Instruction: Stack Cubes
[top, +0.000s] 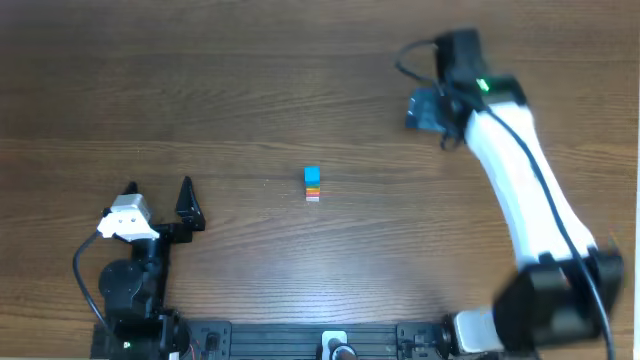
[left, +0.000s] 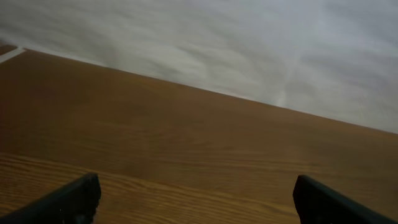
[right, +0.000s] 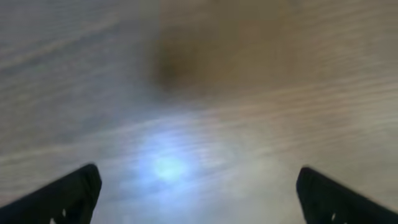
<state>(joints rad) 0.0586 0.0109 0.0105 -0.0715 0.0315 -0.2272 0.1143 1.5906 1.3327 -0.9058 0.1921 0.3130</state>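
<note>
A small stack of cubes (top: 312, 184) stands near the middle of the wooden table (top: 250, 90), blue on top, orange below it, a pale one at the bottom. My left gripper (top: 160, 196) rests at the left, close to its base, open with nothing between its fingers (left: 71, 200). My right gripper (top: 425, 108) is lifted at the far right of the table, well away from the stack. It is open too, its fingertips (right: 68, 193) spread wide over bare wood.
The left wrist view looks along the tabletop (left: 199, 149) toward a pale wall (left: 249, 43). A bright glare spot (right: 165, 165) lies on the wood under the right gripper. Cables and a black rail (top: 330, 338) run along the near edge.
</note>
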